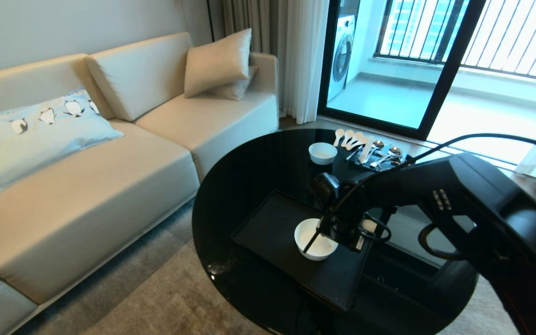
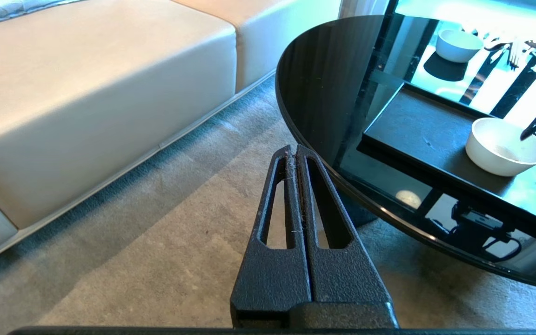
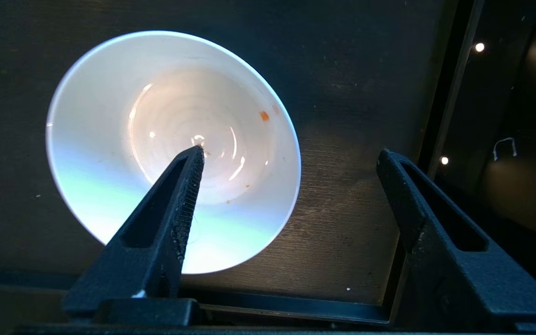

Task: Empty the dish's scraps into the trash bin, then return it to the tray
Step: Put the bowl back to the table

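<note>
My right gripper (image 3: 291, 156) stands wide and holds nothing: one finger (image 3: 189, 186) hangs over the inside of the dish (image 3: 156, 116), the other outside its wall above the tray (image 3: 351, 209), so the rim lies between the jaws with no contact that I can see. The dish sits upright on the tray (image 1: 268, 232), toward its near right part, on the round black table (image 1: 249, 158). Only a few small orange flecks (image 3: 264, 116) cling to the inside wall, and the bottom is bare; I judge the emptying step done and the return as good as made. The trash bin is not in any view. My left gripper (image 2: 296, 153) is parked with its fingers pressed together, high beside the table over the carpet (image 2: 156, 223). Handling notes for the dish: it looks rigid, glossy and glazed, therefore probably slippery and liable to chip; light enough for a one-sided hold. The only workable grasp is across the rim, one finger inside and one outside, set deep so the wall does not slide out. Withdraw straight up to avoid catching the rim and tipping it.
</note>
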`<state>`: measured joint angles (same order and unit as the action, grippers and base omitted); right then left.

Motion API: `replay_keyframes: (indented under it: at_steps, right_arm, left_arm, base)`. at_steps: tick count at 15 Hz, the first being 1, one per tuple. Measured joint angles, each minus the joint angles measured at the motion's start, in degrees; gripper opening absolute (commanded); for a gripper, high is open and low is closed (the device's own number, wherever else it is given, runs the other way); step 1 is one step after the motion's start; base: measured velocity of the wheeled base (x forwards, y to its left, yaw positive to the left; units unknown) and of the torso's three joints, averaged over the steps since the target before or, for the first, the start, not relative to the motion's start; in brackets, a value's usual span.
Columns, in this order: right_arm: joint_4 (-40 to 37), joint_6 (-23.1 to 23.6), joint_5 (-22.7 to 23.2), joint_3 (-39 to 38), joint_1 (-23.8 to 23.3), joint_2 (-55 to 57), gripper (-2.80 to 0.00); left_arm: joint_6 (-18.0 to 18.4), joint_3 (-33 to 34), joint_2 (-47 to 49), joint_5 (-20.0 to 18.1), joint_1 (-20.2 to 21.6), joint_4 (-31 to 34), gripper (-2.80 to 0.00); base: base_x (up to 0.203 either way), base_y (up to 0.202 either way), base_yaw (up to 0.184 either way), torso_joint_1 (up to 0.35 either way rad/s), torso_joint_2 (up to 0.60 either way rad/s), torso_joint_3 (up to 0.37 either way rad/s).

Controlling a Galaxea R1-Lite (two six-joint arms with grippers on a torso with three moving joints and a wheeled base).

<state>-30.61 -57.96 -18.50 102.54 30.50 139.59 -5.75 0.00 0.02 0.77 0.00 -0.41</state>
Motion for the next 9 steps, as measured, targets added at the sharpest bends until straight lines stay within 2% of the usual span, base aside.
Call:
replay_keyframes:
  at_steps: [3, 6, 7, 9]
  right_arm:
    - [0.2, 4.2, -1.1, 0.0, 0.0, -4.2, 0.00]
    - [2.1, 13.7, -4.3, 0.0, 0.2, -10.4, 0.00]
    - [3.7, 17.7, -4.6, -0.3, 0.3, -12.6, -2.80]
    - [9.4, 28.5, -4.8, -2.1, 0.3, -17.4, -2.80]
  left_arm:
    - [0.0, 0.0, 0.0, 0.0, 0.0, 0.0, -2.80]
    - [0.0, 0.0, 0.0, 0.0, 0.0, 0.0, -2.80]
    - [0.0, 0.0, 0.0, 0.0, 0.0, 0.0, -2.80]
    - [0.0, 0.0, 0.0, 0.0, 0.0, 0.0, -2.80]
  base:
    - [0.000, 0.000, 0.000, 0.000, 0.00, 0.000]
    - [0.000, 0.000, 0.000, 0.000, 0.00, 0.000]
    - [0.000, 0.000, 0.000, 0.000, 0.00, 0.000]
    - [0.000, 0.000, 0.000, 0.000, 0.00, 0.000]
